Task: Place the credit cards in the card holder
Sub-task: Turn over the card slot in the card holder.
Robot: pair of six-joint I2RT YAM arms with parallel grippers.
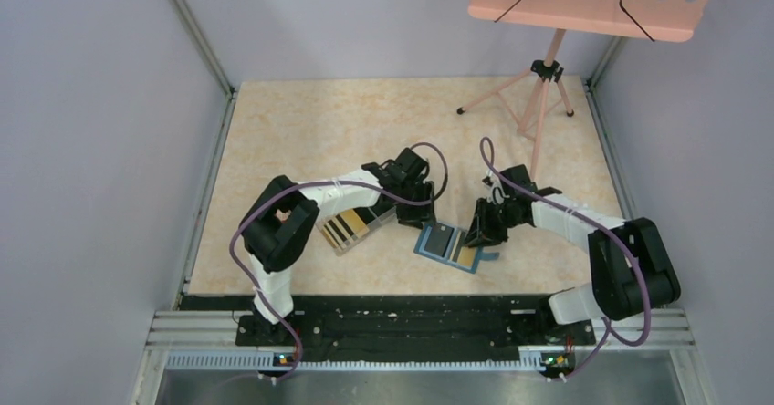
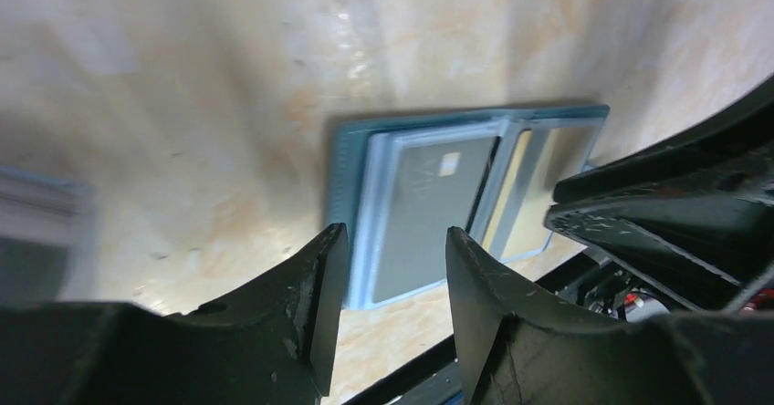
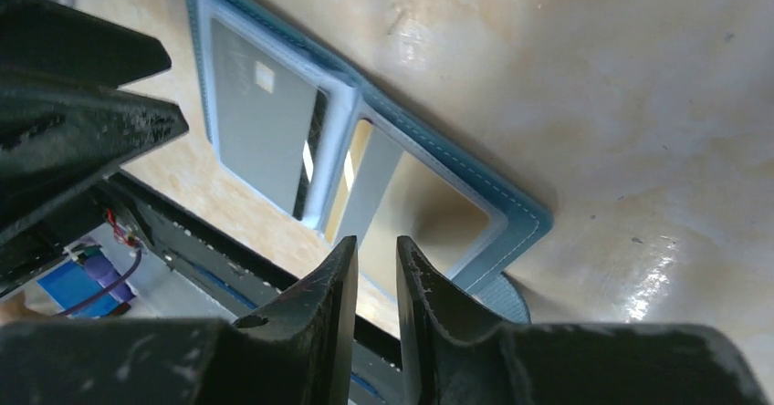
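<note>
Card holder (image 1: 449,244) lies open on table (image 1: 301,122), grey card (image 2: 429,218) and gold card (image 1: 467,256) in its pockets. Striped cards (image 1: 344,228) in clear box (image 1: 358,241) beside left gripper (image 2: 391,268), jaws apart, empty. Right gripper (image 3: 376,264) nearly closed, empty, over holder's right edge.

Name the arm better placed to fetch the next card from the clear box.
Left, probably. The left gripper hangs open and empty beside the clear box of cards; the right gripper sits over the card holder, farther away.
</note>
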